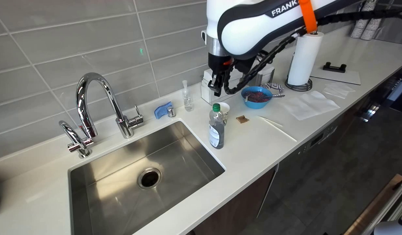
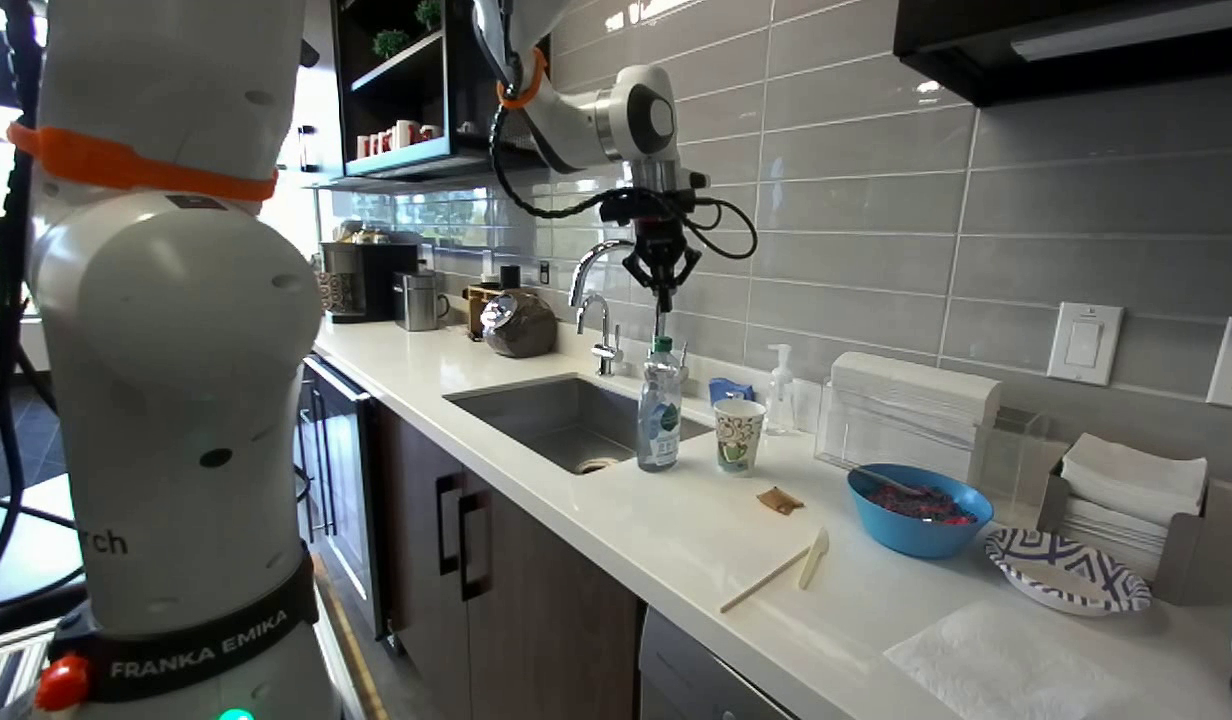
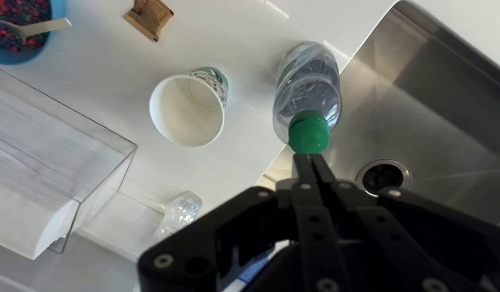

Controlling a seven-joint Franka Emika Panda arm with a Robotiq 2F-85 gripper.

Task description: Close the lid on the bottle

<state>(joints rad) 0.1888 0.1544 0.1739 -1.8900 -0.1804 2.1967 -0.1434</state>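
Note:
The bottle stands upright on the counter beside the sink's edge, clear with bluish-grey liquid and a pale label; it shows in both exterior views (image 1: 217, 130) (image 2: 658, 420) and in the wrist view (image 3: 307, 91). Its lid is a green cap sitting on the neck, in both exterior views (image 1: 216, 107) (image 2: 662, 344) and in the wrist view (image 3: 309, 134). My gripper (image 3: 309, 158) is shut with its fingertips together and nothing between them. In both exterior views (image 1: 216, 93) (image 2: 664, 300) it points down, a small gap above the cap.
A paper cup (image 3: 189, 109) stands close to the bottle. The steel sink (image 1: 148, 153) lies on its other side, with a faucet (image 1: 90, 98) behind. A clear pump bottle (image 1: 187, 98), a blue sponge (image 1: 162, 110), a towel holder (image 2: 906, 420) and a blue bowl (image 2: 921, 530) stand nearby.

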